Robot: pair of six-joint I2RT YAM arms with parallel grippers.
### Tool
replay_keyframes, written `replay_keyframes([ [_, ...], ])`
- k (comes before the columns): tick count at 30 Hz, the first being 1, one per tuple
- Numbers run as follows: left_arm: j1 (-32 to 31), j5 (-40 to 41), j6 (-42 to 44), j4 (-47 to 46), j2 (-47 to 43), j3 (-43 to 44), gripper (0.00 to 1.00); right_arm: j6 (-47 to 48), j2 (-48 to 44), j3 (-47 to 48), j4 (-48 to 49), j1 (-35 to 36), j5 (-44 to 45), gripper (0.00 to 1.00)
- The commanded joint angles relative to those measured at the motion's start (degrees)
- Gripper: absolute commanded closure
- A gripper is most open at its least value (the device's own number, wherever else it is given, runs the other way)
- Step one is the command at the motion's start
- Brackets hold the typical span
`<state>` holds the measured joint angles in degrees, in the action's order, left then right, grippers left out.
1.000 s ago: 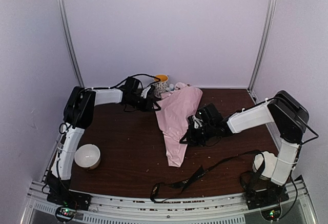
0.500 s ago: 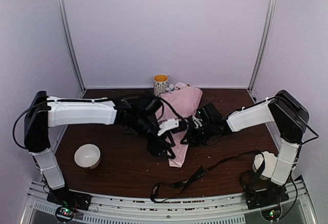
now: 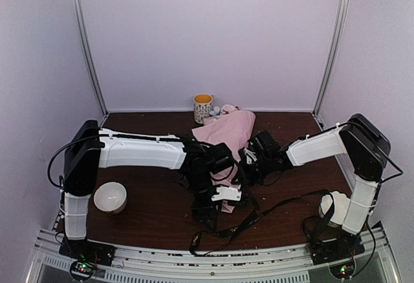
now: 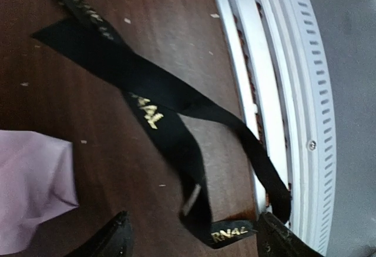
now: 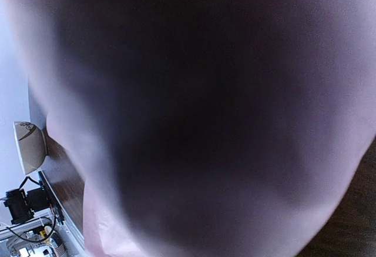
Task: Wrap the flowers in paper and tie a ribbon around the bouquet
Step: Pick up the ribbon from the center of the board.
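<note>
Hovering low over the bench point(image 3: 149, 221) at about 6 o'clock, the left pincer point(image 4: 194, 240) is standing wide open and gripping nothing, its two tips straddling the near end of the ribbon point(image 4: 158, 107). The ribbon is lying loose and flat on the wood beside the white front rail point(image 4: 276, 92), trailing off toward 4 o'clock. Sitting at the middle of the bench, the bouquet point(image 3: 223, 134) is pointing its wide end to 12 o'clock, where the flowers point(image 3: 224, 109) are peeking out beside a mug point(image 3: 203, 107), and its tip to 6 o'clock. The right pincer point(image 3: 249, 161) is pressing in from 3 o'clock, closed, apparently nipping the paper to keep the cone from unrolling; its own camera is showing mostly a dark, pinkish blur. A white bowl point(image 3: 110, 197) is resting at 8 o'clock. Wrapping is looking done, while tying is not yet begun: the ribbon is touching no part of the cone. Picking it up, passing it round the narrow part and knotting it are all remaining.
</note>
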<state>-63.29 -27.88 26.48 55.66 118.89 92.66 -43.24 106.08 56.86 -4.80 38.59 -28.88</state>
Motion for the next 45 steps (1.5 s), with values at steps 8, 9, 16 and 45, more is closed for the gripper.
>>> replay_keyframes([
  [8,-6.2,13.7,1.4,11.6,10.1,5.4,0.29,3.4,-1.2,2.5,-4.0,-0.2,3.4,1.0],
  [9,-6.2,13.8,0.9,11.7,10.7,5.6,0.34,3.5,-1.2,2.2,-3.9,-0.2,3.4,1.0],
  [16,-5.5,18.6,-3.6,5.6,4.0,1.5,1.0,3.9,-2.6,2.7,-4.7,-0.2,2.3,1.0],
  [45,48.3,22.9,-53.8,-71.5,-15.7,-19.6,1.0,4.3,-7.6,5.3,-11.4,-0.4,-0.4,1.0],
])
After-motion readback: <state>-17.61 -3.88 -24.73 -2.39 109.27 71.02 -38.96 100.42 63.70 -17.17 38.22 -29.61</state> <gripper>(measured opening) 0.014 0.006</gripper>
